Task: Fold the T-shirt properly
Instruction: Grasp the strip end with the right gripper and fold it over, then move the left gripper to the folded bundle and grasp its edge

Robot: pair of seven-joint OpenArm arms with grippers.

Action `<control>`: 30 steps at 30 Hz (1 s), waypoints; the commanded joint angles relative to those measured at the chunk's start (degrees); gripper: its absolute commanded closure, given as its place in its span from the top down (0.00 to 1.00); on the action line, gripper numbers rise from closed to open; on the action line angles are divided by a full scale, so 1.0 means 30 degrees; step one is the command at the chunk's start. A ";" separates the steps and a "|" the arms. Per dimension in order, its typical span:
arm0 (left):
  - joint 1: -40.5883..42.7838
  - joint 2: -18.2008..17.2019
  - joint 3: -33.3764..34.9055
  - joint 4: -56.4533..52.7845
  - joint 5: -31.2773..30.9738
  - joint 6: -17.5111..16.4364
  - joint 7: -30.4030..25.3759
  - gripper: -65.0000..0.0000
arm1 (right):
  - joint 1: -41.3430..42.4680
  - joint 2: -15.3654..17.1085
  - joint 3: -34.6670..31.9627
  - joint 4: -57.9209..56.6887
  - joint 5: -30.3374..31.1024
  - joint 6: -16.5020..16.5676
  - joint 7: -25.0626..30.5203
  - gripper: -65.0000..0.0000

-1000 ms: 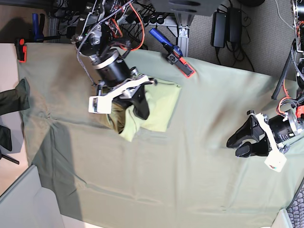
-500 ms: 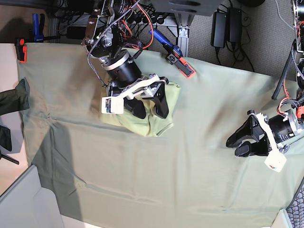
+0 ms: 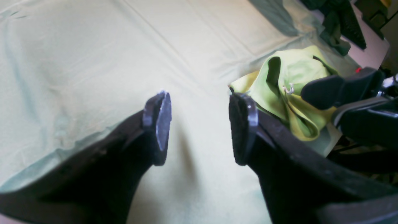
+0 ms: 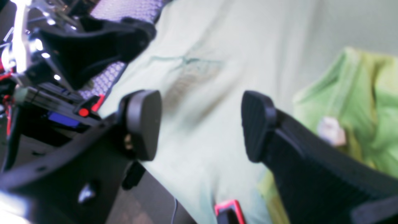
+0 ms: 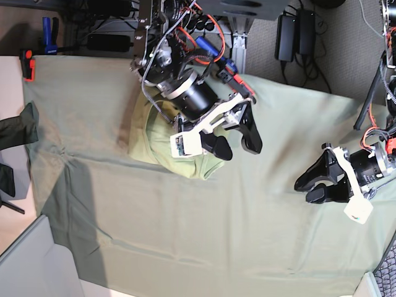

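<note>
— Looking at the base view, where does the plain pale yellow-green cotton T-shirt (image 5: 162, 143) lie?

— It lies bunched in a rough, rumpled pile on the large dull grey-green table cloth (image 5: 204, 235), towards that cloth's far edge and left of its middle. Its surface is creased rather than flat, and part of it is hidden under the right arm.

— And the right gripper (image 5: 238, 141)?

— Its black fingers stand wide apart with nothing between them. In the right wrist view the two pads (image 4: 143, 123) frame only bare table cloth, while the T-shirt (image 4: 357, 105) shows bright green off to one side, with a small white tag on it. In the base view the fingertips reach past the shirt's edge, over the table cloth beside it.

— What of the left gripper (image 5: 317, 183)?

— It sits well apart from the shirt, near the cloth's right edge in the base view. Its dark fingers (image 3: 158, 124) are only partly open, and they grip nothing; only pale table cloth shows in the gap. Beyond them, the left wrist view catches the T-shirt (image 3: 289, 90) in loose folds, with the other gripper's black fingers next to it.

— Anything else at the edges?

— A red and black clamp (image 5: 27, 64) grips the cloth's far left corner, and a blue-handled clamp with a red tip (image 5: 228, 73) sits on the far edge, just beyond the right arm.
</note>
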 commanded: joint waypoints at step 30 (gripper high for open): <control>-0.0153 0.3366 1.3260 0.4896 1.2604 0.0321 -0.4189 0.04 | 0.6958 0.3475 0.9311 -0.6266 -0.3016 0.1020 0.1566 0.00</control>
